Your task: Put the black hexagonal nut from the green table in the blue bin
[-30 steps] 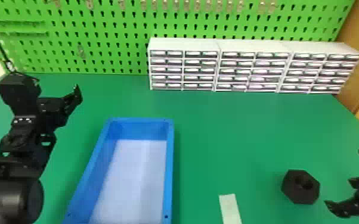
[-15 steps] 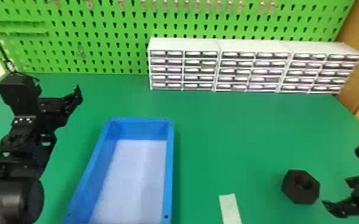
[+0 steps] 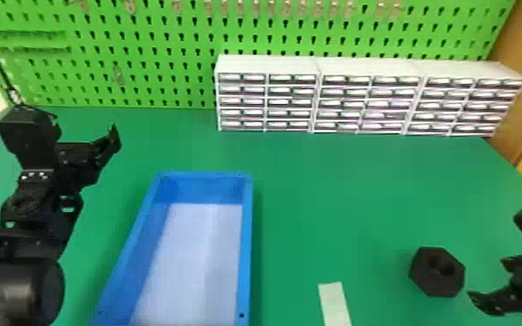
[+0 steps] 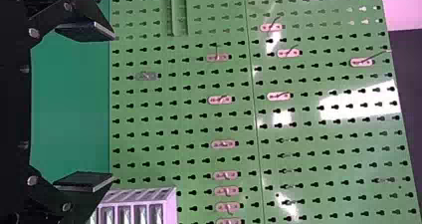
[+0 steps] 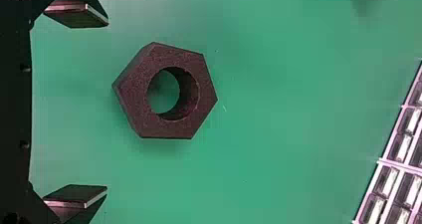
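Note:
On the green table (image 3: pixel 338 186) lies the black hexagonal nut (image 3: pixel 437 272), flat with its hole facing up. Just right of it at the head view's right edge is my right gripper (image 3: pixel 485 277), open and not touching it. In the right wrist view the nut (image 5: pixel 166 92) sits beyond the spread fingertips of my right gripper (image 5: pixel 107 107). The blue bin (image 3: pixel 248 242) stands left of the nut, with a pale bottom and nothing in it. My left gripper (image 3: pixel 86 134) is parked at the left, above the table; the left wrist view shows my left gripper (image 4: pixel 113 107) open and holding nothing.
White drawer cabinets (image 3: pixel 269 102) line the back of the table before a green pegboard (image 3: pixel 164 52). A pale strip (image 3: pixel 334 303) lies between the bin and the nut, near the front. A dark cable hangs at the far left.
My right gripper has moved slightly left, closer to the nut. The left arm, the nut and the bin have kept their places.

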Tool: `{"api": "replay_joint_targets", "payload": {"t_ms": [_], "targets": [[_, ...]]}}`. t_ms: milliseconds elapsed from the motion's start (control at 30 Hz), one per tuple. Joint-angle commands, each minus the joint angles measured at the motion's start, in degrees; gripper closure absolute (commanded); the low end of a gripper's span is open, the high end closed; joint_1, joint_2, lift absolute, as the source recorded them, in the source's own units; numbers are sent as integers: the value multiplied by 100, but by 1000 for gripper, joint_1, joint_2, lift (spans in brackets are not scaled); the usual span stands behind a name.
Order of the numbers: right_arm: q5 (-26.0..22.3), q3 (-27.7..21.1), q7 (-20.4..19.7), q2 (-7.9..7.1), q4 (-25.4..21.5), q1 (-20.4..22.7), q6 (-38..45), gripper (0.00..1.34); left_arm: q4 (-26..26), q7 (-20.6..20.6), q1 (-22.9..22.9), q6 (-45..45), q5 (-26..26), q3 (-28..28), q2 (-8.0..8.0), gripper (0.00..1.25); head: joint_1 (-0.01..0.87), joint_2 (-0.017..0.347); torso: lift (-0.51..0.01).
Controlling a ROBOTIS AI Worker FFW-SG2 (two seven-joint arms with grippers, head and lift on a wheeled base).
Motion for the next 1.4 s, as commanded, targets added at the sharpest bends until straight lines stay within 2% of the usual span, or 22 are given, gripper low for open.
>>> {"api": "replay_joint_targets", "payload": {"t_ms": [0,233,433,567,733,1067,1367], "targets": [[22,48,5,2,-8,-43,-5,116,0,0,8,0,3,3,0,266,683,28,-96],[75,162,14,11,-8,-139,12,117,0,0,8,0,-6,-5,0,266,683,28,-96],[312,346,155,90,-8,-289,56,116,0,0,8,0,3,3,0,266,683,28,-96],[576,619,304,116,1,-465,74,116,0,0,8,9,3,-14,0,266,683,28,-96],[690,953,357,72,1,-640,135,116,9,0,-10,9,-6,-41,0,266,683,28,-96],[769,1427,594,46,247,-834,161,116,44,9,-19,9,-6,-85,0,266,683,28,-96],[884,1682,691,142,475,-1010,109,131,70,27,-36,9,12,-137,0,266,683,28,-96]]}}
